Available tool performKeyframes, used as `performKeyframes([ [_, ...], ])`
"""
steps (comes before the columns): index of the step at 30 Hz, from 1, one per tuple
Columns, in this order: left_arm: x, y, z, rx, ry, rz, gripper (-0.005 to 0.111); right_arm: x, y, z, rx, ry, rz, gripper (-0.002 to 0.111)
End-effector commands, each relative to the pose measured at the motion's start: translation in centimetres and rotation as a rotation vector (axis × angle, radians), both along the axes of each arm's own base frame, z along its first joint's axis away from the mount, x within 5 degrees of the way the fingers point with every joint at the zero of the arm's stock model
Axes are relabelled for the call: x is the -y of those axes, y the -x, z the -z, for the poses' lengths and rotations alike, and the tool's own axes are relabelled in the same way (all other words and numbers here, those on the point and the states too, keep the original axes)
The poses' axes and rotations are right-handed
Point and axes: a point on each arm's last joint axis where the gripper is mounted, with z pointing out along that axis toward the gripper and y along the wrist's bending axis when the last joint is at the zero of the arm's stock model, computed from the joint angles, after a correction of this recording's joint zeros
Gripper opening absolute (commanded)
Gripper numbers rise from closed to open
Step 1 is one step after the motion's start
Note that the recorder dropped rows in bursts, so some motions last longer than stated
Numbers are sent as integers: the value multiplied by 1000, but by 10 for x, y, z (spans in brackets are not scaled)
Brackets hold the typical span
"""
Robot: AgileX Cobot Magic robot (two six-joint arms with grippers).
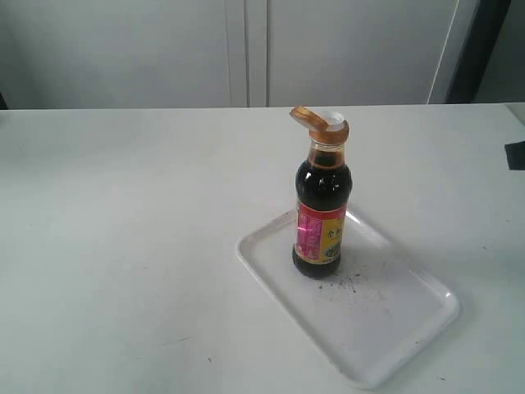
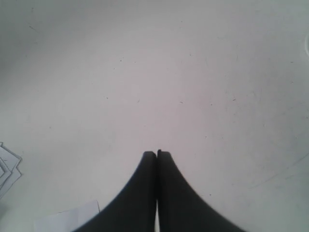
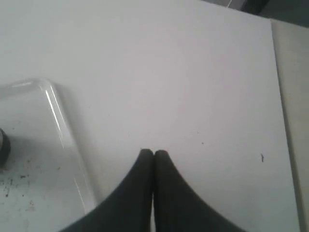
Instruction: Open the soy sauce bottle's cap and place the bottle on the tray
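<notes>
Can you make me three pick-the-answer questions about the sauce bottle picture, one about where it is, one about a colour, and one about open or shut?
1. Where does the soy sauce bottle stand?
A. on the tray
B. on the bare table beside it
C. in a gripper

2. What colour is the cap?
A. blue
B. orange-tan
C. black

3. How is the cap?
A. flipped open
B. shut tight
C. lying on the table

Answers: 1 A, its base rests inside the tray's rim. 2 B, the flip-top is orange-tan around a white spout. 3 A, the lid tilts up off the spout. The left gripper and right gripper are shut, holding nothing.
</notes>
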Motion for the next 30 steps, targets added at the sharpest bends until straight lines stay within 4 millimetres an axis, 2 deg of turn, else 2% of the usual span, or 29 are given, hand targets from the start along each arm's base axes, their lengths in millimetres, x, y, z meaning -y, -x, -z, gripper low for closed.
performKeyframes([
  [1, -3, 15, 9, 67, 43, -16, 0, 0, 20, -1, 139, -44, 17, 0],
  [13, -12, 57, 23, 211, 96, -29, 0, -5, 65, -9, 384, -38, -26, 0],
  [18, -16, 76, 34, 312, 121, -27, 0, -4, 85, -11, 501, -80, -13, 0],
  [30, -26, 121, 54, 452, 214, -55, 0, -4, 120, 9, 595, -134, -5, 0],
])
